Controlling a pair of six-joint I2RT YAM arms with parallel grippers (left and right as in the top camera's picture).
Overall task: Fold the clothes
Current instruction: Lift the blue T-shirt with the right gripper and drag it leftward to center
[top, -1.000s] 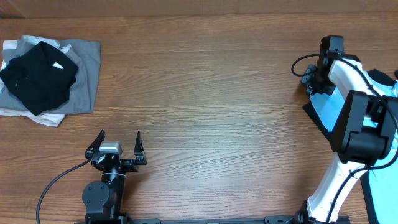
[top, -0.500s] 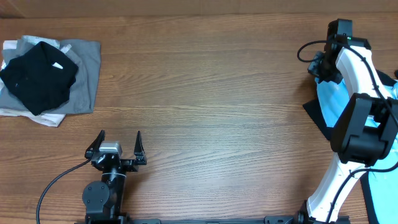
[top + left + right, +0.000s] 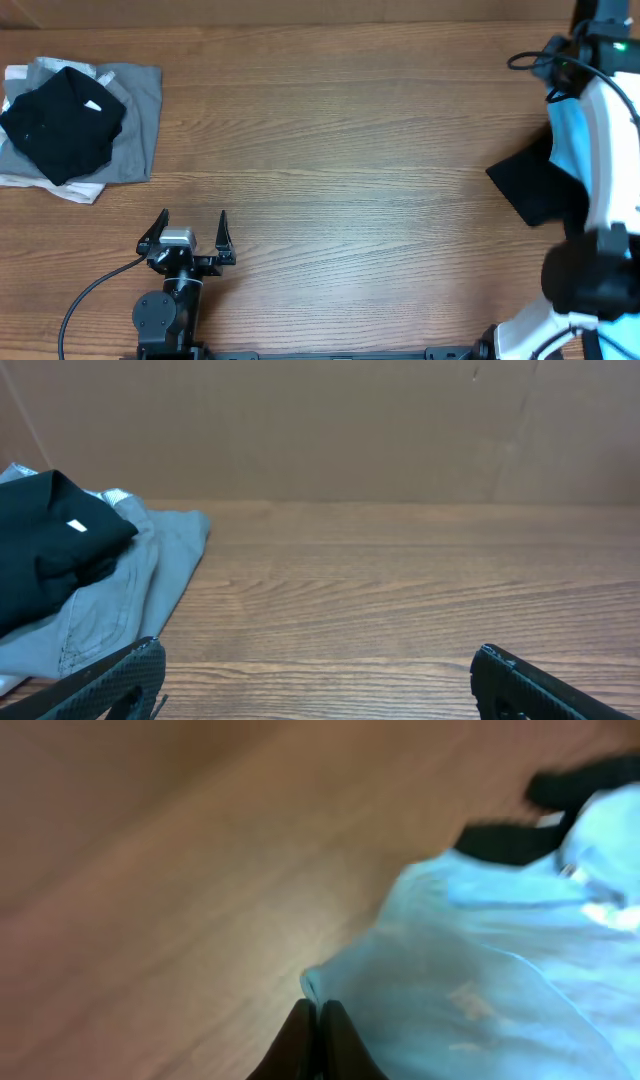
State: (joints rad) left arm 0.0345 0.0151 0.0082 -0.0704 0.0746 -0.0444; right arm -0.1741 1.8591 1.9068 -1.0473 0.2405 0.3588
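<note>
The right arm (image 3: 610,150) stands stretched along the table's (image 3: 350,130) 3 o'clock edge, reaching from its base at 5 o'clock up to the corner at 1 o'clock. A blue cloth (image 3: 566,130) hangs from its far end and drapes down beside the white link. Overhead, the right gripper itself is in view near the frame's top right corner. The wrist view shows it: the right gripper (image 3: 317,1020) has its fingers pressed together on an edge of the blue cloth (image 3: 480,990). That picture is blurred, so the pinch seems to be at a hem or corner. A black cloth (image 3: 535,185) lies on the table at 3 o'clock, partly under the blue one.

The left gripper (image 3: 192,218) sits low at 7 o'clock, pointing to 12, with its fingers spread wide and holding nothing. Its wrist view looks flat across the wood and shows both fingertips (image 3: 115,682) well apart at the bottom edge.

The pile (image 3: 135,110) lies at 10 o'clock, well apart from both arms. Its black top (image 3: 60,125) rests on grey cloth, with white showing beneath. The left wrist view catches only its near side (image 3: 130,575) at 9 o'clock.
</note>
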